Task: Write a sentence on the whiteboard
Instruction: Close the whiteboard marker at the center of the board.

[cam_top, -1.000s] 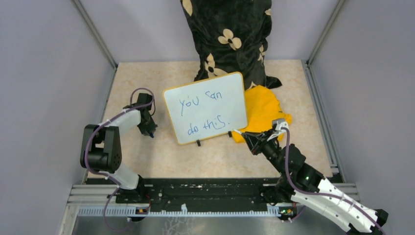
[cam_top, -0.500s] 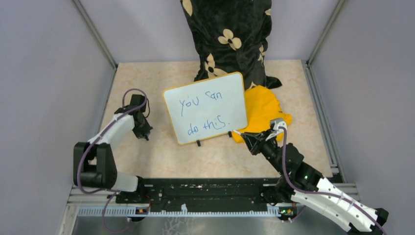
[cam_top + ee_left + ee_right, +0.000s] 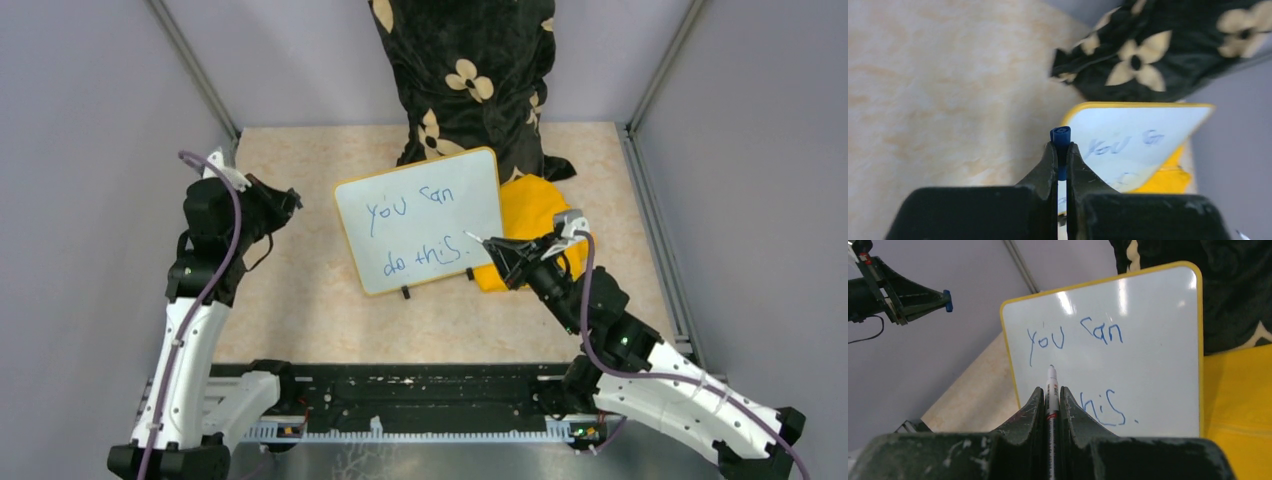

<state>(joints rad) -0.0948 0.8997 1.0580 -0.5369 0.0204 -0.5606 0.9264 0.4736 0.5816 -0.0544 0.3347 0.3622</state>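
Note:
The whiteboard [image 3: 425, 190] leans tilted at the back centre, yellow-framed, with small black clips [image 3: 405, 292] on its lower edge. The sentence [image 3: 400, 212] "you can do this." is on it in blue, in two lines. My right gripper [image 3: 497, 250] is shut on a white marker [image 3: 1051, 385], its tip beside the board's lower right, near the full stop. My left gripper [image 3: 291, 203] is raised left of the board, shut on a blue marker cap [image 3: 1060, 137]. The board also shows in the left wrist view [image 3: 1148, 150] and the right wrist view [image 3: 1148, 365].
A black floral cushion [image 3: 465, 70] props the board from behind. A yellow cloth [image 3: 535, 225] lies under the board's right side and my right gripper. Grey walls with metal rails enclose the beige table [image 3: 300, 310] on three sides.
My left arm has lifted from low on the table to high up, left of the board, keeping the cap. My right gripper has moved up and left with the marker.

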